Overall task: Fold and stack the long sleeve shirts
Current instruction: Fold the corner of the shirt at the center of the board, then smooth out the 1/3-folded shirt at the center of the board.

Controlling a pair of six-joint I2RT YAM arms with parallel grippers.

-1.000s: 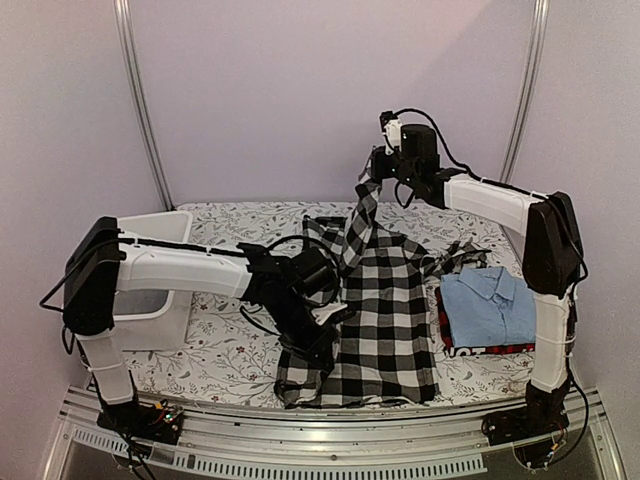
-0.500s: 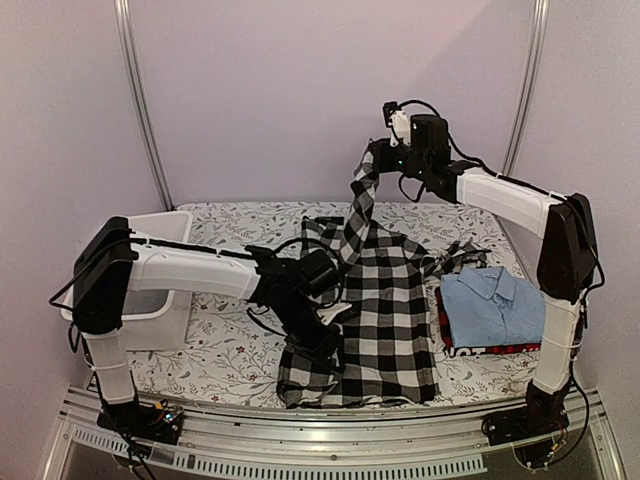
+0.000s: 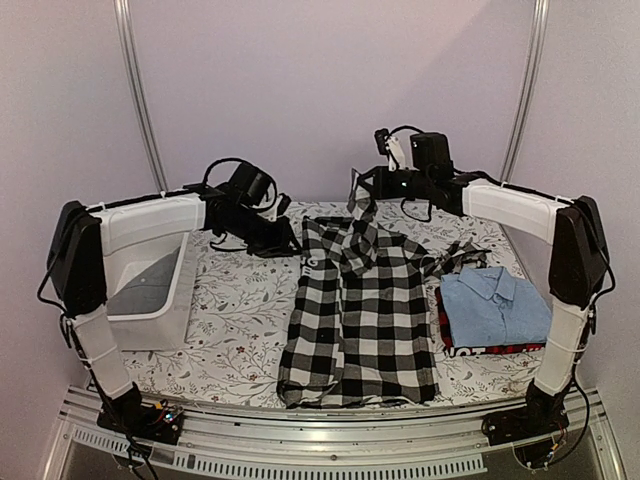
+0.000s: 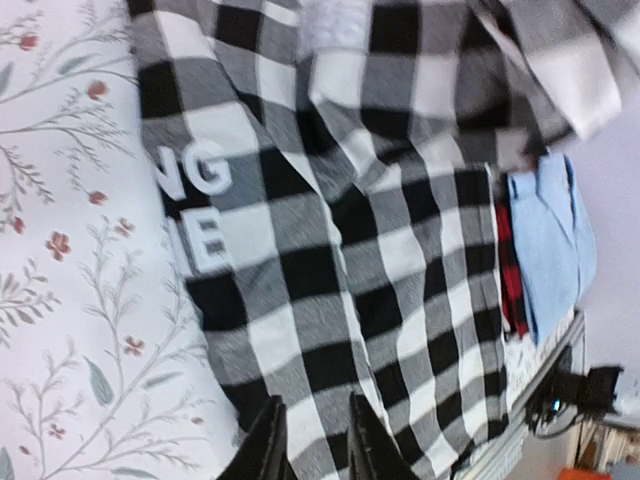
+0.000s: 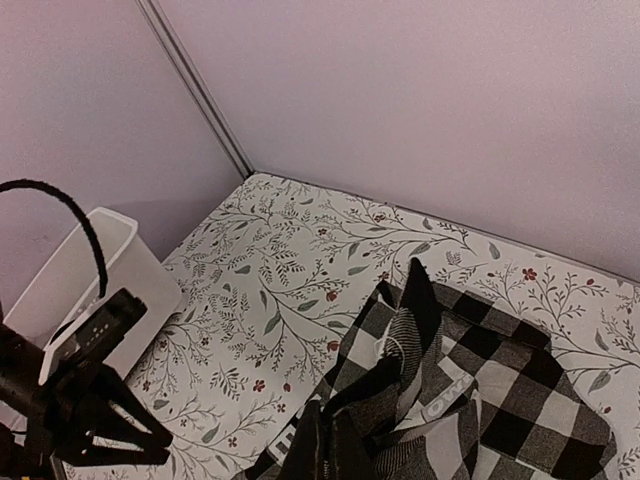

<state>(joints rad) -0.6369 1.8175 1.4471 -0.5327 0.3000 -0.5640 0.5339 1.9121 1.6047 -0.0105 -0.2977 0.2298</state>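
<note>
The right gripper point(image 5: 326, 452) has its fingers pressed together on a bunched fold of the checked shirt point(image 5: 500, 400); from the pinch a narrow strip of the black-and-white cloth hangs down to the body of the shirt, which lies spread flat on the floral table cover point(image 3: 240, 310) below and nearer the arm bases than these fingers; in the top view this gripper point(image 3: 362, 190) is raised above the shirt's far edge. The left gripper point(image 4: 312, 450) has its fingertips point(image 4: 268, 448) a little apart with nothing between them; directly under them lies the checked shirt point(image 4: 400, 250), and just beyond them is its black band with white lettering point(image 4: 205, 200); in the top view these fingers point(image 3: 292, 243) hover beside the shirt's far left corner. Farther out, past the shirt's other side from the left fingers, a folded light blue shirt point(image 3: 495, 305) rests on top of a red-and-black shirt point(image 3: 490, 350); behind the left fingers, well apart, stands a white tub point(image 3: 150, 300).
</note>
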